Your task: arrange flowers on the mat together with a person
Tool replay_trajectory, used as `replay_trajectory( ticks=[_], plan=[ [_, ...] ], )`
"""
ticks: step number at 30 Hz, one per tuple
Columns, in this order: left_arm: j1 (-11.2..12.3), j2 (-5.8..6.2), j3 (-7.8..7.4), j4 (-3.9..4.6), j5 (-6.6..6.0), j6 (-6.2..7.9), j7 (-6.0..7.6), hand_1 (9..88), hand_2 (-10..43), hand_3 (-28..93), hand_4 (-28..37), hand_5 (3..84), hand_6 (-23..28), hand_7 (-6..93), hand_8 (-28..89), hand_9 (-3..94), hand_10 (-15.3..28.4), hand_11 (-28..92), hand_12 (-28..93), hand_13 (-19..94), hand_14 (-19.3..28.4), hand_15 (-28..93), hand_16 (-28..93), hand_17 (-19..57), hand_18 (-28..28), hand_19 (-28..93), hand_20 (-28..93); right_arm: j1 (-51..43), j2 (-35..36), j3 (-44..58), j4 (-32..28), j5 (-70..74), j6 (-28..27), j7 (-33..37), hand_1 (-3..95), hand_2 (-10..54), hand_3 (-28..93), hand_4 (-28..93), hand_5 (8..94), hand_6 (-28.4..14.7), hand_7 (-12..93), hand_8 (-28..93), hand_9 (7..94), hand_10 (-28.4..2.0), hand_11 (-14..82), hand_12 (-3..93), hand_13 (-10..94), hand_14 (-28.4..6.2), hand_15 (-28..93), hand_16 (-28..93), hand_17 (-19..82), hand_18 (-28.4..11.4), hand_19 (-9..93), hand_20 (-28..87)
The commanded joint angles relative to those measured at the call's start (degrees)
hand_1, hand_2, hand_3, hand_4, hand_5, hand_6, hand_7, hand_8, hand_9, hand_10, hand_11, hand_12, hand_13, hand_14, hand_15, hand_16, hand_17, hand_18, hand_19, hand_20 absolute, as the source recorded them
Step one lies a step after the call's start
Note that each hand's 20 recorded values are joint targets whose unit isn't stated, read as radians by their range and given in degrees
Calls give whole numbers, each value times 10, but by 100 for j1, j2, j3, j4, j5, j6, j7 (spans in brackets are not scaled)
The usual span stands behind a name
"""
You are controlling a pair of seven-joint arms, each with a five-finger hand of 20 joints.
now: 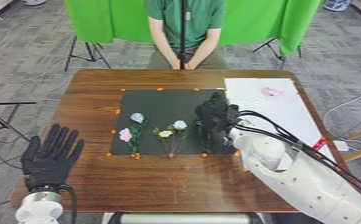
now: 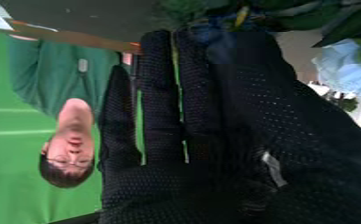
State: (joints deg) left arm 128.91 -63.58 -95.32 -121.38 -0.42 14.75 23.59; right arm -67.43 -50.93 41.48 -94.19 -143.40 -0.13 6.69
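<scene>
Left of my right hand (image 1: 215, 112), nearest blue flower (image 1: 179, 125) lies close; sideways drift could drag it. Open or gripping: can't tell.

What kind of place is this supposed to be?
Probably a robotics lab or recording studio: a green cloth backdrop hangs behind the brown wooden table, a thin black metal stand is to its left, and a black-gloved robot hand is at its left side.

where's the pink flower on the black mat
In the head view, the pink flower is at the left on the mat, just below a pale blue flower.
</scene>
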Motion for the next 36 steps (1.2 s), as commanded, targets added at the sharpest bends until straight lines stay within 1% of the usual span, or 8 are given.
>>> replay_trajectory(
  ticks=[1,3,7,17,21,25,29,36],
  plan=[
    [39,-67,20,37,-64,77,-55,249,171,748,-283,425,78,183,-124,390,123,204,54,297,147,284,-81,-71,160,406,106,-149,13,205,-158,185,-152,184,520,-61,733,-283,565,34,361,-119,666,-75,159,219,552,-66,239,242,154,-165,446,172],
    [40,-47,18,37,-102,59,-31,250,169,750,-283,422,79,182,-125,390,123,204,54,297,146,284,-81,-71,160,406,106,-186,34,257,-217,263,-135,249,509,-60,755,-283,557,33,330,-123,657,-79,169,211,549,-67,241,240,152,-166,448,170],
    [69,-78,-11,20,-80,72,-23,251,167,751,-283,422,79,182,-125,389,124,205,53,298,146,285,-81,-71,160,406,106,-265,78,366,-347,403,-136,310,486,-59,801,-283,526,27,287,-189,638,-86,195,180,535,-73,249,230,145,-169,459,163],
    [97,-62,-17,18,-99,37,37,254,164,752,-283,421,78,187,-126,386,123,206,53,298,147,286,-82,-71,161,407,105,-423,150,610,-641,719,-193,439,455,-72,812,-283,488,7,264,-179,594,-95,198,166,499,-89,258,210,131,-176,472,152],
    [69,-82,-8,29,-91,26,5,254,164,752,-283,423,79,186,-126,387,123,206,53,298,146,286,-81,-71,161,407,105,-487,109,720,-665,801,-254,527,451,-81,808,-283,488,6,261,-174,591,-99,196,165,495,-93,260,206,128,-178,471,148],
    [91,-88,-8,20,-90,13,14,254,163,753,-283,426,79,186,-126,388,123,207,53,298,146,286,-81,-71,160,406,105,-857,146,1263,-1085,1322,-152,766,418,-76,810,-283,486,0,257,-173,576,-111,188,163,482,-101,253,201,124,-181,462,141],
    [127,-101,-39,6,-84,20,23,254,163,755,-283,427,79,187,-126,388,123,206,52,298,147,286,-82,-71,160,406,105,-1446,209,2227,-1699,2800,-314,873,380,-47,807,-283,475,-14,236,-164,548,-128,170,161,459,-115,240,194,124,-181,461,135],
    [155,-94,-111,-20,-88,22,72,255,169,740,-283,429,79,184,-126,388,124,204,52,297,146,285,-82,-71,160,406,105,-3074,-132,4517,-2364,7137,-431,650,296,47,790,-283,440,-38,189,-137,466,-150,122,151,393,-145,189,192,110,-185,438,124]
  ],
)
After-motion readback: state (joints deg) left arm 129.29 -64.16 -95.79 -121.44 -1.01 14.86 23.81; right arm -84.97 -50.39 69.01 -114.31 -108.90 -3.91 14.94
